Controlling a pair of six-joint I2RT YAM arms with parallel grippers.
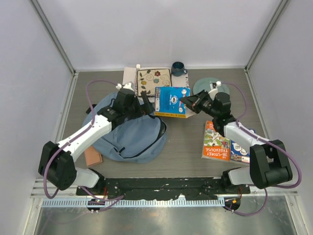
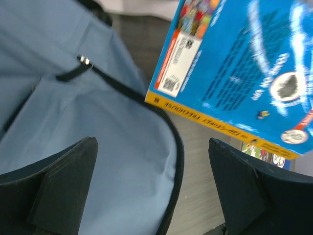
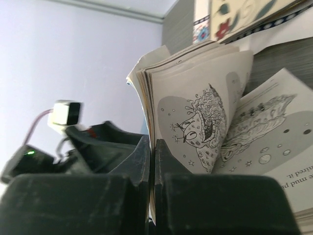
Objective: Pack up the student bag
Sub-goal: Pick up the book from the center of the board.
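Light-blue student bag [image 1: 132, 137], partly hidden beneath left gripper [image 2: 152, 147], jaws wide, empty. Right gripper [image 3: 152, 147] pinches blue book [image 1: 171, 100]; cover print blurred.

Left gripper [image 2: 151, 161] here: I'm holding my jaws wide apart, nothing between them. I'm looking down on the student bag [image 2: 98, 117], light-blue fabric, dark zipper [image 2: 172, 132] curving across it, zipper pull [image 2: 73, 72] upper left. A blue book [image 2: 234, 58] is being held up tilted upper right, yellow spine facing me, overlapping the zipper edge. Grey table [image 2: 200, 191] is showing beyond.
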